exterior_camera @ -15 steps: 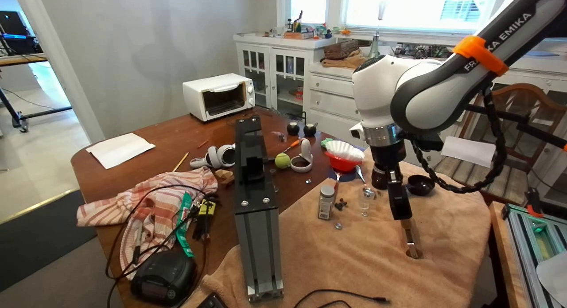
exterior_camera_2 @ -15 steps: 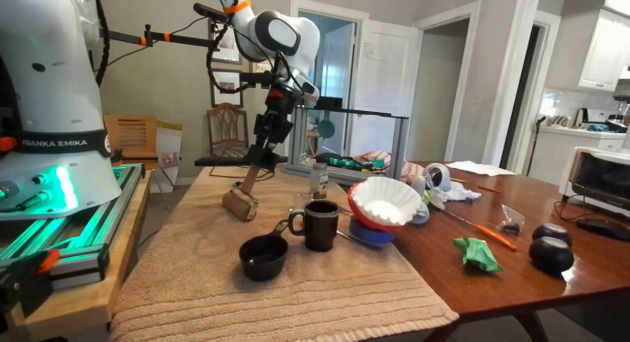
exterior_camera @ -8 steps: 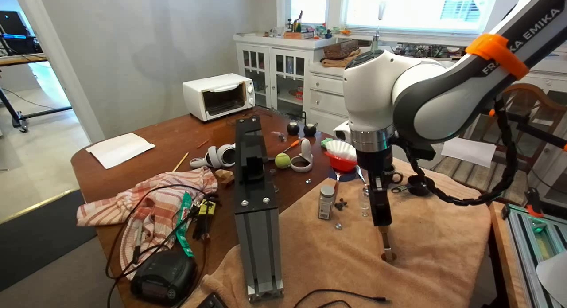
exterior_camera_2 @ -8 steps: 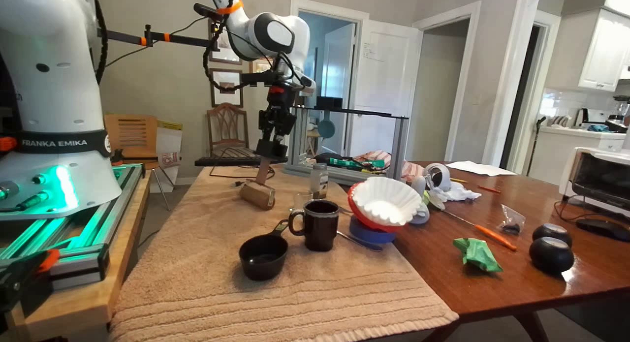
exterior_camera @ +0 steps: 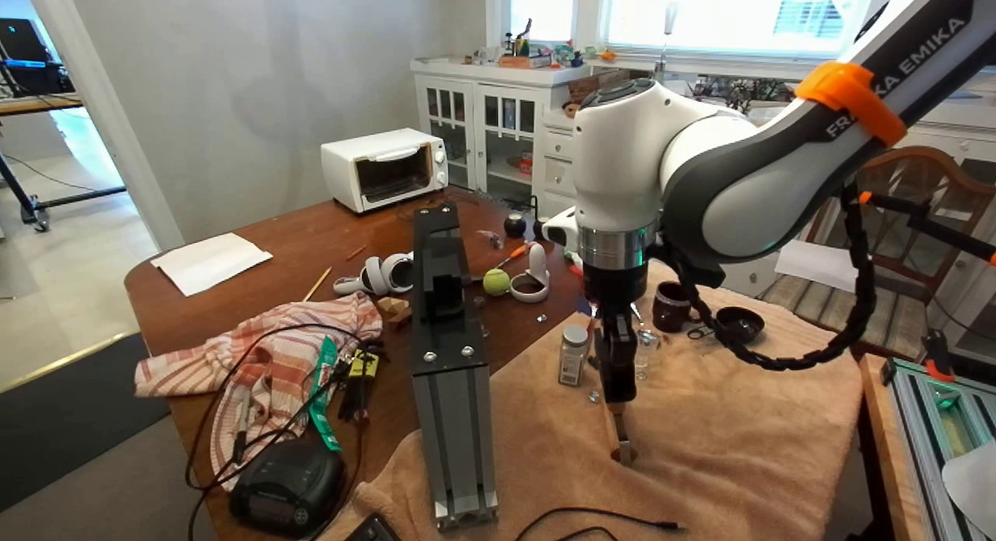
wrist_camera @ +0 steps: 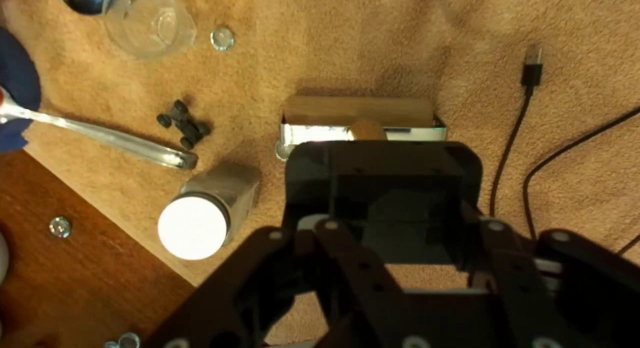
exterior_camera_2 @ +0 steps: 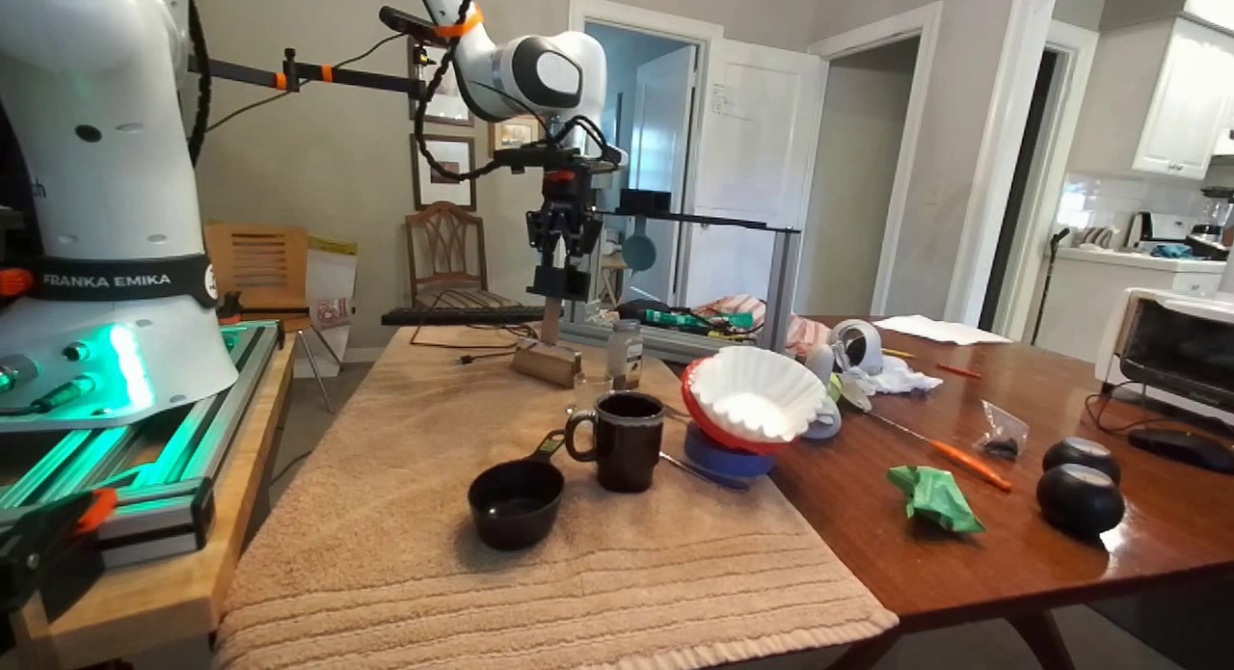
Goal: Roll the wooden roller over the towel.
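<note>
The wooden roller rests on the tan towel [exterior_camera_2: 386, 554] in both exterior views; it shows as a light cylinder in a metal frame [exterior_camera_2: 546, 363] and at the handle's lower end [exterior_camera: 620, 452]. In the wrist view the roller [wrist_camera: 357, 111] lies across the picture, above the jaws. My gripper [exterior_camera_2: 559, 281] is above it, shut around the handle's top at a black block between the fingers. The gripper also shows in an exterior view [exterior_camera: 620, 385] and the wrist view [wrist_camera: 395, 223]. The handle stands nearly upright; its top is hidden. The towel [exterior_camera: 724, 479] looks slightly wrinkled.
A glass jar [exterior_camera: 573, 356], a clear cup [wrist_camera: 149, 22], a toy jack [wrist_camera: 184, 124] and a spoon [wrist_camera: 115, 140] lie near the roller. A mug [exterior_camera_2: 628, 442], a black measuring cup [exterior_camera_2: 517, 501], a black cable [wrist_camera: 515, 127] and a metal frame [exterior_camera: 455, 370] stand around.
The gripper and roller have moved left across the towel in an exterior view, toward the jar and metal frame. The handle has gone from leaning to nearly upright. The grip stays shut.
</note>
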Controlling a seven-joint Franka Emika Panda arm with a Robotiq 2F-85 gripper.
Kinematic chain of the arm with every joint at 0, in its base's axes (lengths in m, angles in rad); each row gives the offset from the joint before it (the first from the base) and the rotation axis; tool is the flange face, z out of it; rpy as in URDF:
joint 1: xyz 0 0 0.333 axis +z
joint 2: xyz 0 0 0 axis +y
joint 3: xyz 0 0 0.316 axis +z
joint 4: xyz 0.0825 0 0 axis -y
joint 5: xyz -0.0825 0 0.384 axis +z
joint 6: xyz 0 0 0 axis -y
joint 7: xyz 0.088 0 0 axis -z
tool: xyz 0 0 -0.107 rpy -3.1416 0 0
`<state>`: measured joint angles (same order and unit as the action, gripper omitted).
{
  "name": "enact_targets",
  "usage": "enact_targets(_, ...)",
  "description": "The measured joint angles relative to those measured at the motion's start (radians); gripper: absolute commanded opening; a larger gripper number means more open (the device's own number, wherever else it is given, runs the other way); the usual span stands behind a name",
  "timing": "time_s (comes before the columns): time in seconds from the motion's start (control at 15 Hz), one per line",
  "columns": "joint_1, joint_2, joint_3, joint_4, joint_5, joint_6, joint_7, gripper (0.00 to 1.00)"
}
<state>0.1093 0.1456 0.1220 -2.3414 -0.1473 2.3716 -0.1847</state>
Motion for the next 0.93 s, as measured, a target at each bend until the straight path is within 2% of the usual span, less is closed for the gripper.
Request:
enact_targets(0.4, -0.018, 0.042, -0.002, 0.058, 0.034, -0.029, -0.097, 0.22)
enact_targets(0.93, -0.089, 0.010, -0.060, 0.002, 0.054, -0.222, -0.133, 0.22)
